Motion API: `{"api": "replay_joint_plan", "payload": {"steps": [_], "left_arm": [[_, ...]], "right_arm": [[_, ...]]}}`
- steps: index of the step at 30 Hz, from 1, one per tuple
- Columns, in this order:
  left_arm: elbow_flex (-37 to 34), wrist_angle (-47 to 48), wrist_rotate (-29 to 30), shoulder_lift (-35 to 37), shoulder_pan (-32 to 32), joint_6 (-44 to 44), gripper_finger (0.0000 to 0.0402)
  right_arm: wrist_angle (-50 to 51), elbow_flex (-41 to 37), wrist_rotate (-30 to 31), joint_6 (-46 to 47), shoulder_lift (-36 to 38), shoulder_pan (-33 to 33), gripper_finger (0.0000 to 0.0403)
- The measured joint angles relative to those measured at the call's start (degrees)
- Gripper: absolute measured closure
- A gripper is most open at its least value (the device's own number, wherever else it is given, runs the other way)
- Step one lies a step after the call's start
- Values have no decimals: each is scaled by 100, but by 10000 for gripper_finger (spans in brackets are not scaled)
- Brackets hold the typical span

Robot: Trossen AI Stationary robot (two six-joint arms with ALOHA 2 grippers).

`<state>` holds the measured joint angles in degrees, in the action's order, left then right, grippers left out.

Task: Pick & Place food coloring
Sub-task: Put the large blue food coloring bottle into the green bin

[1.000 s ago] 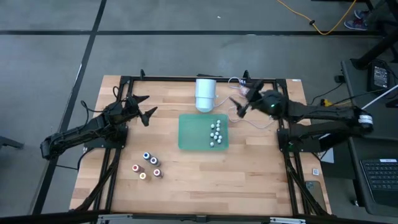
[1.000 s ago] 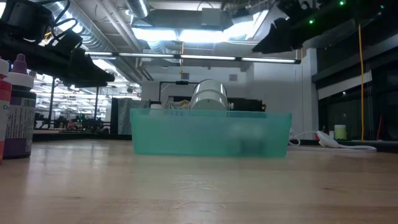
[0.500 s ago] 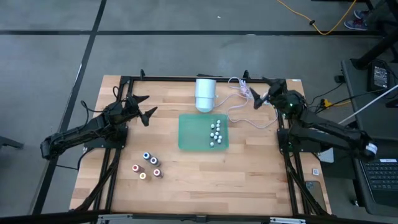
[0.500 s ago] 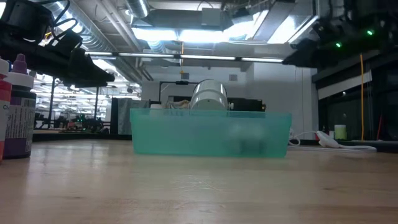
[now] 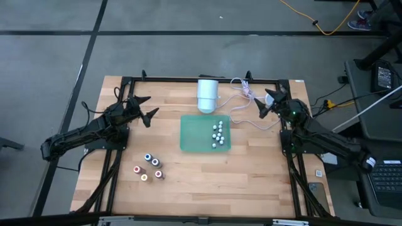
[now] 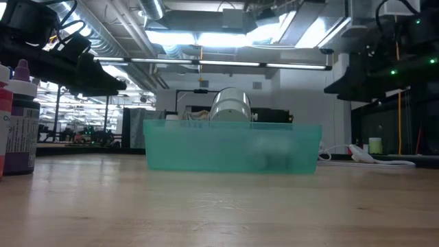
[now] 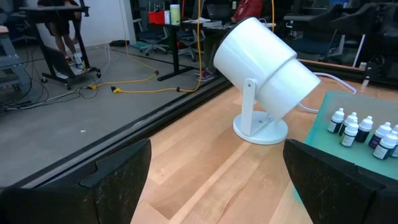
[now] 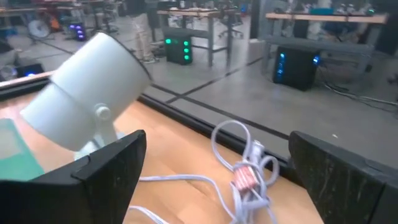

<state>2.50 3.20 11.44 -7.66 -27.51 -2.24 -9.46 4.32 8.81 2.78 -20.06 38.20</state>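
High view shows the wooden table (image 5: 207, 182), with the left gripper (image 5: 143, 108) near its left edge and the right gripper (image 5: 269, 104) near its far right corner, both with fingers spread wide and holding nothing. A teal tray (image 5: 191, 135) (with small white-capped bottles inside) sits at the middle. The food coloring (image 5: 149, 167) stands toward the near left corner.

High camera looks straight down on the whole table (image 5: 188, 188). Low one sits at tabletop level, facing the green tray (image 6: 232, 145) close up. Both wrist cameras share the white lamp (image 7: 264, 65).
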Motion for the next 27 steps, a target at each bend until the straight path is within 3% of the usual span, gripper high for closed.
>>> {"api": "replay_joint_plan", "payload": {"steps": [11,27], "left_arm": [[0,0,0,2,0,0,41],[0,0,0,1,1,0,41]], "right_arm": [[308,-394,-137,462,497,303,10],[681,-394,-43,68,495,364,10]]}}
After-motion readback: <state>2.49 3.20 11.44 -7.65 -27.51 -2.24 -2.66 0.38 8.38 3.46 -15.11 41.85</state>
